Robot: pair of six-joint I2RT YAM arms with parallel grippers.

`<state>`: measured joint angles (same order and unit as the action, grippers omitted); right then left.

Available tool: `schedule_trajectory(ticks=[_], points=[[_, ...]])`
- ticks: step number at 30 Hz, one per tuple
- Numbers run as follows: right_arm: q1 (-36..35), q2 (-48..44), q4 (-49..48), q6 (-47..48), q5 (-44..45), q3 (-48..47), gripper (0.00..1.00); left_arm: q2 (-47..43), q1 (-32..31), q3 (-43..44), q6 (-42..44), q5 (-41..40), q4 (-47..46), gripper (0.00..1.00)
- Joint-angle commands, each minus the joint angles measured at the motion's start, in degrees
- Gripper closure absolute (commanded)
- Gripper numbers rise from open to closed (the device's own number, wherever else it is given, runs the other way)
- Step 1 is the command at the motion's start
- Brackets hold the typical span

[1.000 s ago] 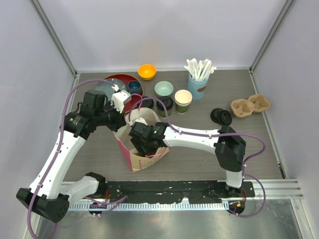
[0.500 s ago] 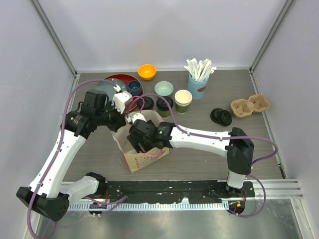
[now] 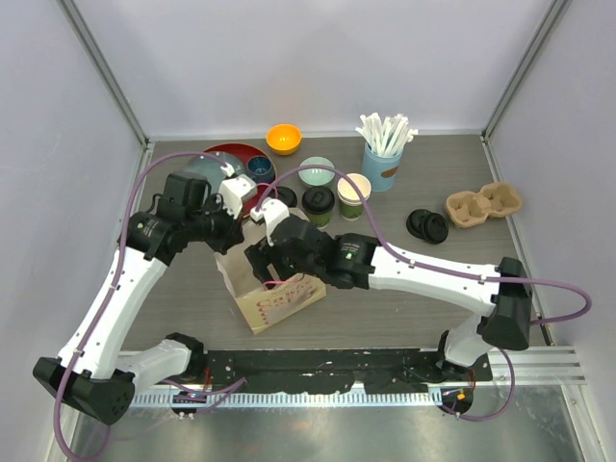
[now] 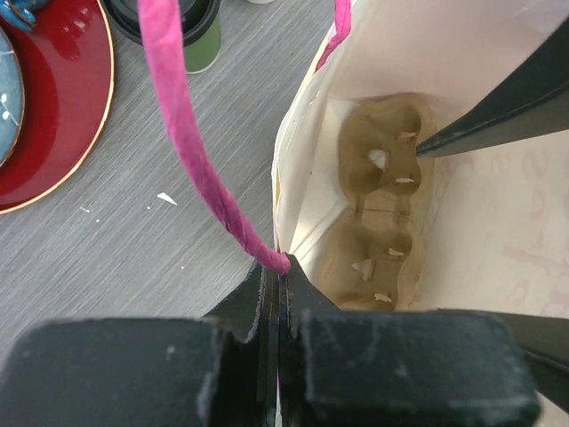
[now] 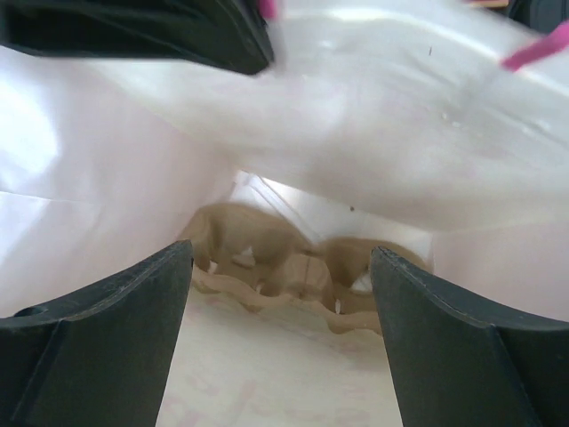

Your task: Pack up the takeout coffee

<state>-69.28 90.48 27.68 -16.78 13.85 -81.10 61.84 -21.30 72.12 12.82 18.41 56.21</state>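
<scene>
From above, my left gripper (image 3: 240, 227) is shut on the far-left rim of the bag (image 3: 279, 300) and props its mouth open. My right gripper (image 3: 269, 268) hangs over that mouth with its jaws spread wide and nothing between them. The coffee is not packed yet. All three cups stand on the table just beyond the bag, away from my bases and a little to the right. I count three: two lidded cups (image 3: 319, 202) and, just beside them on the right, an open cup (image 3: 353, 195). All are upright, so their long axis is vertical. Loose lids (image 3: 426, 226), two as best I can tell, lie further right, near a spare carrier (image 3: 483, 204). My right arm is the free one and I judge it nearer to the cups, so the reach should be forward and slightly right.

At my left wrist, the fingers pinch the bag's rim where the pink handle (image 4: 200, 160) joins it. One carrier (image 4: 378, 218) lies flat on the bag's floor with its wells empty.

At my right wrist, both fingers frame that same carrier from above, well apart from each other.
</scene>
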Motion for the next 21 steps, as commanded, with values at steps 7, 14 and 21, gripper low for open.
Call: schedule_trajectory(ticks=[7,14,21], points=[[-0.3,-10.5,-6.6,4.9,-3.7,-2.6,0.12,0.7,-0.1,3.3,1.2,3.2,3.7,1.00],[-0.1,-13.9,-4.7,6.8,0.1,-6.5,0.09,0.1,-0.1,3.6,1.8,3.5,6.5,1.00],[10.9,-14.9,2.1,6.2,0.1,-10.8,0.05,-1.0,-0.1,5.2,2.8,1.8,12.4,1.00]])
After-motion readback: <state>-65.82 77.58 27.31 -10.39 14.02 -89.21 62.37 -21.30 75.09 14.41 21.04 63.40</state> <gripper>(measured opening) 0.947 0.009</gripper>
